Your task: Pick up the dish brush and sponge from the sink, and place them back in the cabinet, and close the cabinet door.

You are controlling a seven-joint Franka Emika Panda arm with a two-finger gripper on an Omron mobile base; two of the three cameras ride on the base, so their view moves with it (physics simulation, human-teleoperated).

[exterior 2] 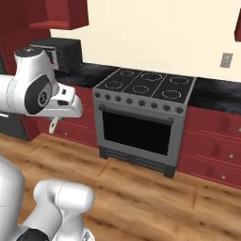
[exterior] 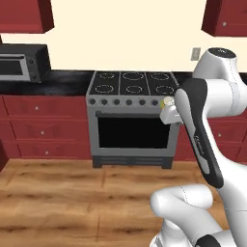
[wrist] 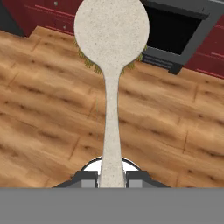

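Note:
My gripper (wrist: 112, 177) is shut on the thin handle of the dish brush (wrist: 111, 35). Its round cream-white head points away from the hand over the wooden floor, with yellowish bristles showing behind it. In the right base view the brush (exterior 2: 52, 124) hangs down from the gripper (exterior 2: 57, 117) in front of the red drawers. In the left base view its pale head (exterior: 168, 102) shows beside my forearm, level with the stove's knobs. The sponge and the sink are out of view. A dark red upper cabinet (exterior 2: 66, 14) hangs at the top left.
A grey stove (exterior: 131, 120) with a black oven window stands straight ahead between red drawer fronts (exterior: 43, 128). A black microwave (exterior: 21, 62) sits on the dark counter to the left. More red wall cabinets (exterior: 224, 17) hang above. Wooden floor (exterior: 72, 198) lies open before the stove.

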